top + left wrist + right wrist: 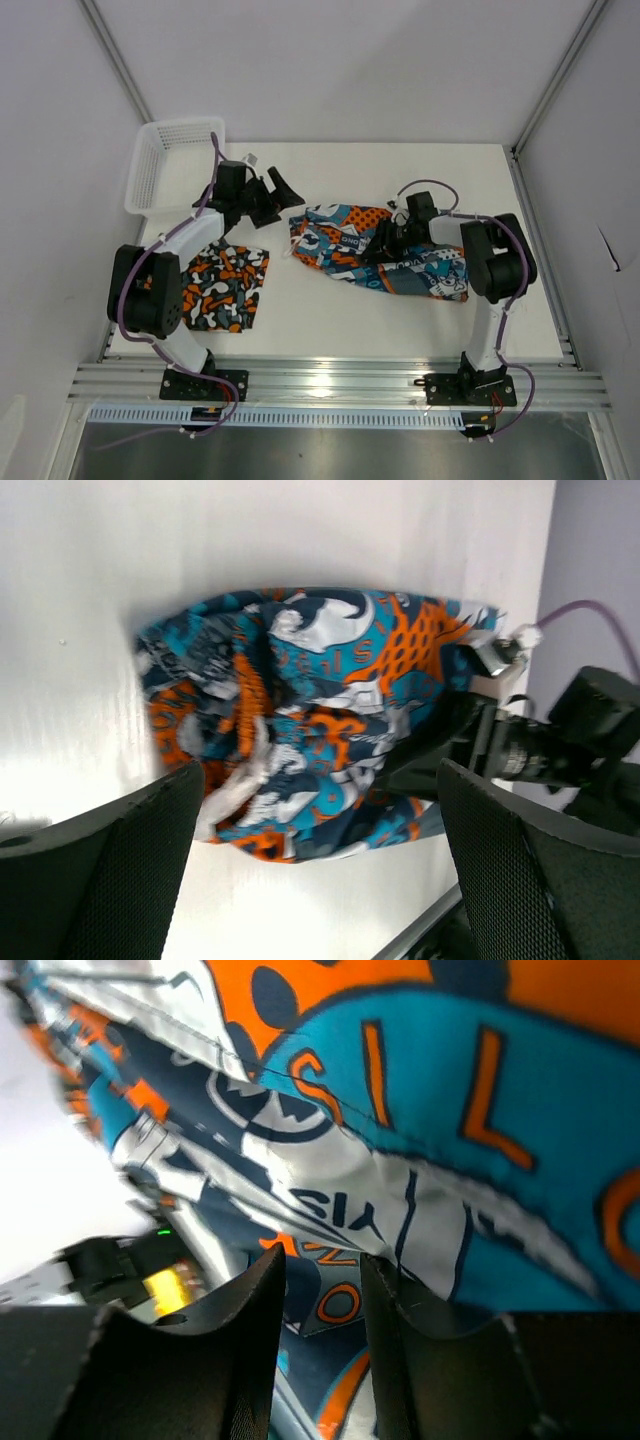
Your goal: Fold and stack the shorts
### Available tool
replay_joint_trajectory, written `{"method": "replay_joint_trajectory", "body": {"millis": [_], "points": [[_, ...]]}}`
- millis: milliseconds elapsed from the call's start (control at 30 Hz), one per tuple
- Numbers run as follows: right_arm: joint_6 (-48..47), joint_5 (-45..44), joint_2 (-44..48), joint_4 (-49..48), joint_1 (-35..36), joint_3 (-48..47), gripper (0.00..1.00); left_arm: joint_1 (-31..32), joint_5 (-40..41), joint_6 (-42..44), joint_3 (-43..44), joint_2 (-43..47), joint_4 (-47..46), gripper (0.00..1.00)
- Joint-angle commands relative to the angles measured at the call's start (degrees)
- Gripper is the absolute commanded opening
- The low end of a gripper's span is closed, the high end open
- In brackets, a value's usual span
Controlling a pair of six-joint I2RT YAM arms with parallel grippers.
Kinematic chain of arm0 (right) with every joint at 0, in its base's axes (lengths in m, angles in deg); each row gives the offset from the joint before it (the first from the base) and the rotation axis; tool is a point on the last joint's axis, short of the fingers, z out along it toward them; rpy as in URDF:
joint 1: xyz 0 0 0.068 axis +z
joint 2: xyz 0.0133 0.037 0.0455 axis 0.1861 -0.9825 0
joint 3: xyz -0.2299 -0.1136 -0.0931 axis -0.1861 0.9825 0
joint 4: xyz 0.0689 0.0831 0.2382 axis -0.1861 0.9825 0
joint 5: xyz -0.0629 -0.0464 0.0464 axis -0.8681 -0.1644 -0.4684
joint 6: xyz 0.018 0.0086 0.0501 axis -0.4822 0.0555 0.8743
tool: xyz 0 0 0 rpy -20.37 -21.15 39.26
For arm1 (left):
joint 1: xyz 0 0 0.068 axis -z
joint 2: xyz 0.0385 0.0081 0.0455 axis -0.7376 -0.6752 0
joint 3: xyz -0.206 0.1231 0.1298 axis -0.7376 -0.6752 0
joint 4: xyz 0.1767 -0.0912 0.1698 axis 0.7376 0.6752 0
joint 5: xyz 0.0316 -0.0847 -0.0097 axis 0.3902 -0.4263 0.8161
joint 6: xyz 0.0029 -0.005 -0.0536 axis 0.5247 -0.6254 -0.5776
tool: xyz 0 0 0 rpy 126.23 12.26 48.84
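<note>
The teal-blue, orange and white graphic shorts (pixel 340 235) lie crumpled across the middle of the table. My right gripper (pixel 380 243) is down on their middle. In the right wrist view its fingers (pixel 322 1270) stand close together with a small gap between them. My left gripper (pixel 274 197) hovers wide open just beyond the shorts' left end. In the left wrist view the shorts (pixel 330 700) lie ahead of its fingers (pixel 320 870), which hold nothing. The camouflage shorts (pixel 225 285) lie folded at the near left, by the left arm's base.
A white mesh basket (pixel 180 124) stands at the far left corner of the table. The right arm's wrist (pixel 560 740) shows at the right edge of the left wrist view. Enclosure walls stand on three sides, and an aluminium rail (pixel 330 380) runs along the near edge.
</note>
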State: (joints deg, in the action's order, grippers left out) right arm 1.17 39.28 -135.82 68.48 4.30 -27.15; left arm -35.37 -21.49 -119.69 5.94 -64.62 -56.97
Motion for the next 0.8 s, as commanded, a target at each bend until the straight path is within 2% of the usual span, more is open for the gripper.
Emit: {"method": "replay_joint_trajectory", "body": {"millis": [0,67,167,433,567,667,767], "points": [[-11.9,-11.3,5.9,14.8,-1.8,0.5,0.4,0.9,0.9,6.3,3.0,0.3,2.7,0.98],[-13.2,-15.7,8.0,17.7,-1.3,-1.7,0.41,1.5,1.3,8.8,3.2,-0.3,3.0,0.95],[-14.4,-16.5,10.9,20.2,0.1,-3.6,0.48,2.8,1.0,10.7,4.1,-2.4,3.1,0.88],[-10.5,-12.8,15.9,13.6,1.4,-1.4,0.49,4.5,-1.2,8.8,6.1,-9.3,-0.5,0.8],[-8.2,-11.2,18.2,8.8,2.6,1.4,0.52,5.6,1.6,7.3,9.9,-13.0,0.8,0.82],[-7.7,-11.2,19.0,8.1,3.4,1.9,0.51,5.9,3.4,6.2,12.6,-16.4,1.9,0.89],[-7.1,-11.4,19.8,7.4,4.0,2.8,0.51,6.0,4.2,5.1,15.3,-18.4,1.5,0.9]]}}
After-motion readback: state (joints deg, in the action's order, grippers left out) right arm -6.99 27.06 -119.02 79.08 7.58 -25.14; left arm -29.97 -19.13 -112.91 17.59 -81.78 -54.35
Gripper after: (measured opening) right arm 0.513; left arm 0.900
